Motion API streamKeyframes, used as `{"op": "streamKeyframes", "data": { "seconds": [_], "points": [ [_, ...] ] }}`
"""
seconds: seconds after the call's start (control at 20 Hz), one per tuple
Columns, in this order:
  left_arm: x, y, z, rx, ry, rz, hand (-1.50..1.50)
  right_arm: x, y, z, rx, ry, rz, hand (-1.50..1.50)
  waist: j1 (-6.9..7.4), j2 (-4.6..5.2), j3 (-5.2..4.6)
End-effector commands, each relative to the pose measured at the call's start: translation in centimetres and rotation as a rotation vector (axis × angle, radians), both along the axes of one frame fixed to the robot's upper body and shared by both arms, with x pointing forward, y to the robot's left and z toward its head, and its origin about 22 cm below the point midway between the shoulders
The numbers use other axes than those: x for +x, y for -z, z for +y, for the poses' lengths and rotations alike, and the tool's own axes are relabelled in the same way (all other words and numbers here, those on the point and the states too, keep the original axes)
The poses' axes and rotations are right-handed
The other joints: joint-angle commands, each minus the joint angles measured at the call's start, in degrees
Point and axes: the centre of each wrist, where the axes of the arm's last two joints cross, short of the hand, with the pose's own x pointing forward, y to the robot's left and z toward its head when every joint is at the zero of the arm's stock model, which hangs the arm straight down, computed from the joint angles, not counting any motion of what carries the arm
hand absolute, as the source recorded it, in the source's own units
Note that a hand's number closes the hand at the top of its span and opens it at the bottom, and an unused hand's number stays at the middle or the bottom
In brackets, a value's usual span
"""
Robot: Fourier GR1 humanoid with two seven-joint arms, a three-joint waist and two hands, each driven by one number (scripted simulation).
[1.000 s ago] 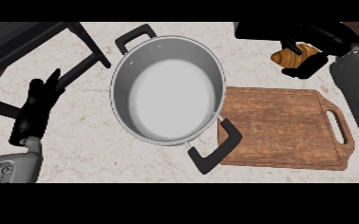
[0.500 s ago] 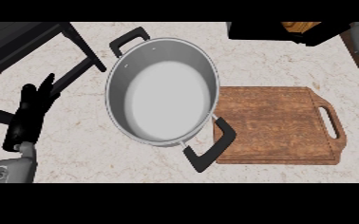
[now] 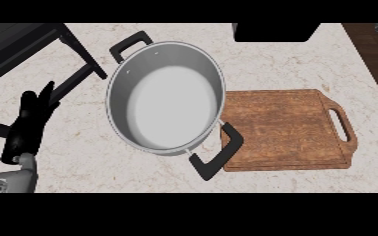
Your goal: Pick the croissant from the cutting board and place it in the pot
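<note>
From my remote station, the head view looks steeply down on a pale speckled table point(image 3: 295, 60). A steel pot point(image 3: 166, 105) with two black handles sits at centre, tilted in the view, its pale inside holding nothing I can see. One handle points to the upper left, and the other overlaps the left edge of a wooden cutting board point(image 3: 284, 130), which lies just right of the pot with its slotted grip at the far right. I can find no croissant on the board, in the pot or anywhere on the table. My left hand point(image 3: 28, 125) rests near the left edge, fingers straight and pointing up, spread a little, touching nothing. A dark block point(image 3: 275, 32) at the top edge could be my right hand, but I cannot tell. A dark-framed object point(image 3: 44, 45) fills the upper left corner.
</note>
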Motion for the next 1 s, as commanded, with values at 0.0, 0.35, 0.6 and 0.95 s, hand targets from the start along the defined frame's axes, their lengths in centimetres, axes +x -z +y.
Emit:
{"op": "streamKeyframes", "data": {
  "seconds": [0.0, 0.35, 0.6, 0.95],
  "points": [
    [-1.9, 0.7, 0.5, -0.009, -0.021, 0.034, 0.0, -1.4, -2.4, 3.8, -0.065, -0.094, 0.048, 1.5, -0.31, -0.25, -0.21],
    [0.4, 0.2, -0.1, -0.011, -0.003, 0.02, 0.0, -2.1, -1.2, 11.8, -0.139, -0.091, 0.131, 1.5, 0.21, 0.41, -0.21],
    [-0.3, 1.3, -1.1, -0.004, -0.02, 0.028, 0.0, -4.3, 1.1, 16.2, -0.243, -0.118, 0.152, 1.5, 0.12, 0.31, -0.2],
    [0.5, 0.9, 0.1, -0.002, -0.001, 0.026, 0.0, -4.9, 7.4, 20.2, -0.365, -0.118, 0.364, 1.5, 0.09, 0.47, -0.22]
  ]
}}
